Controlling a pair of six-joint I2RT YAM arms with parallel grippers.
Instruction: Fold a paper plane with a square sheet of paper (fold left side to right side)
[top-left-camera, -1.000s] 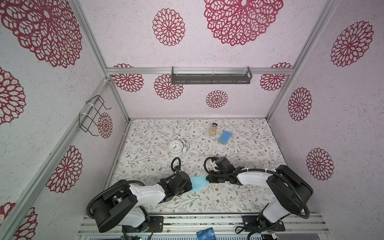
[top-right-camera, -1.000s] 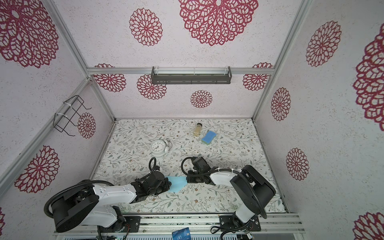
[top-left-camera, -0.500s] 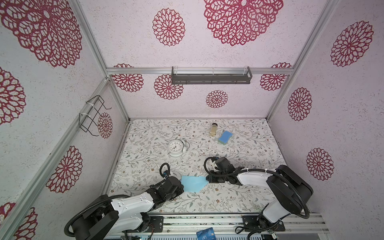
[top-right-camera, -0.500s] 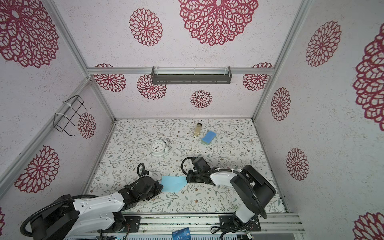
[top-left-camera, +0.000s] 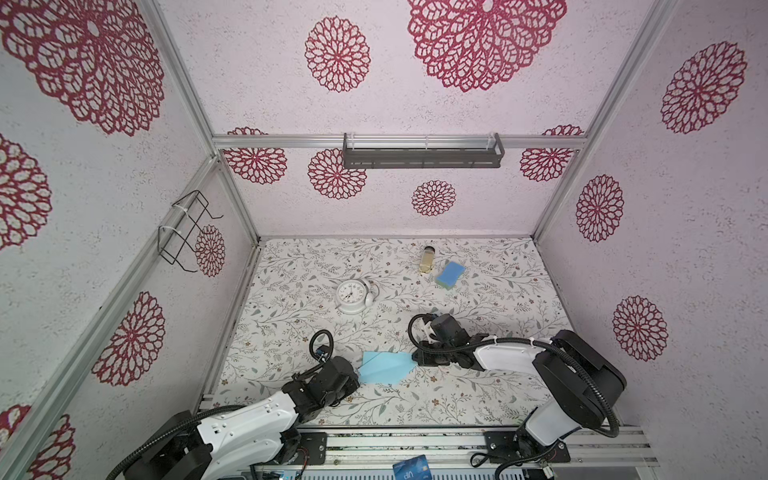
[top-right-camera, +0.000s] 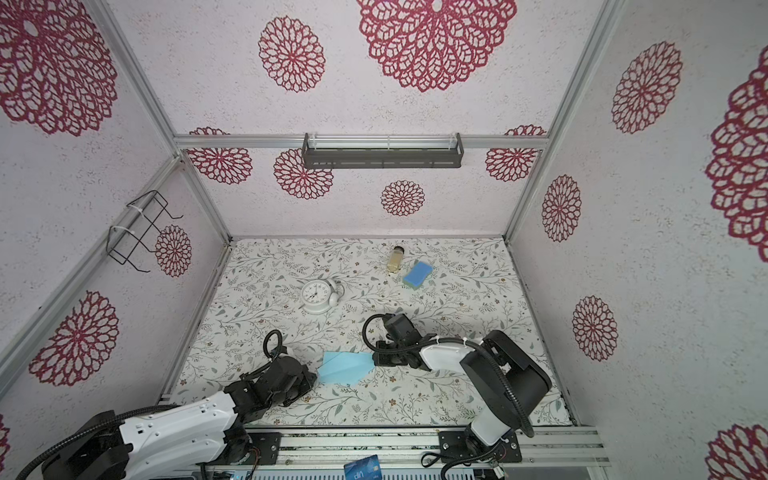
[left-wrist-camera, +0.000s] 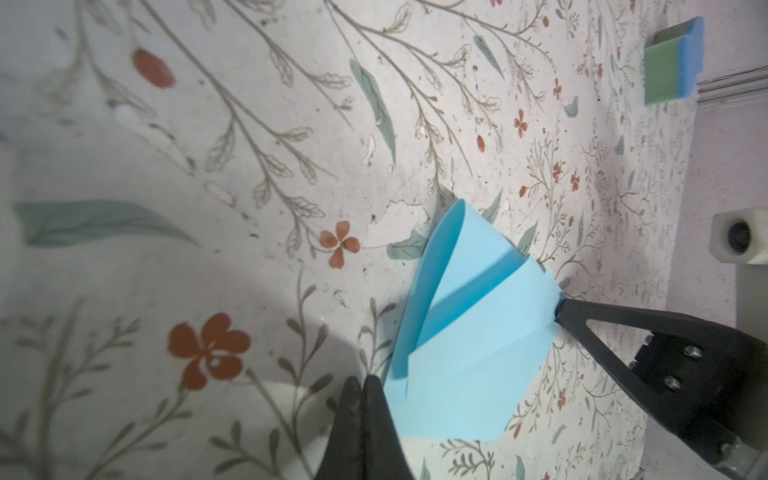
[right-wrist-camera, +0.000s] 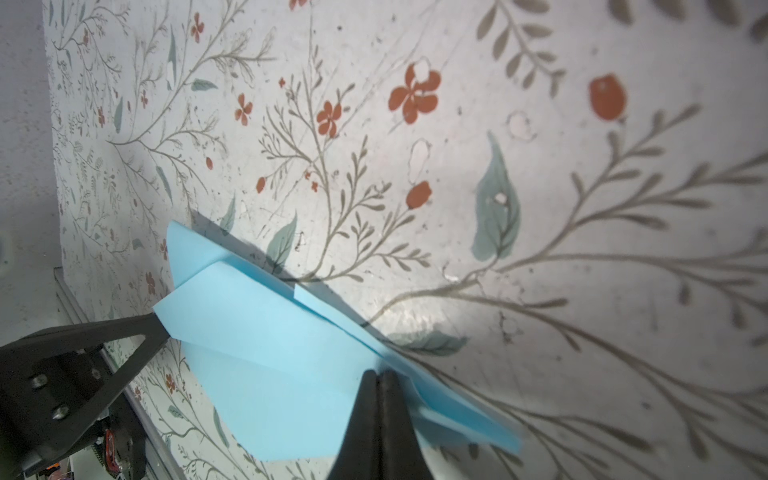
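Moved: since a second ago the left gripper (left-wrist-camera: 362, 384) has backed off toward the lower left of the top views. That uncovers most of the paper plane (top-left-camera: 384, 368). The right arm has held its place.
Paper plane: light blue and partly folded into layered flaps. It lies on the floral table (top-left-camera: 498, 291), low and centre in both top views, between the two grippers.
Left gripper: clenched, fingers pressed together. Its tip meets the paper's left corner, and I cannot tell whether it nips a layer.
Right gripper (right-wrist-camera: 378, 376): clenched as well, with its tip on the paper's right end. I cannot tell whether it pinches or only presses.
In the way: the two black tips cover both ends of the paper. One flap stands up off the table in the left wrist view.
Around: a white clock (top-left-camera: 351, 295) sits above and left of the paper, well apart. A blue sponge (top-left-camera: 450, 274) and a small bottle (top-left-camera: 427, 259) sit near each other toward the table's upper right. A blue card (top-left-camera: 411, 469) lies at the bottom edge.
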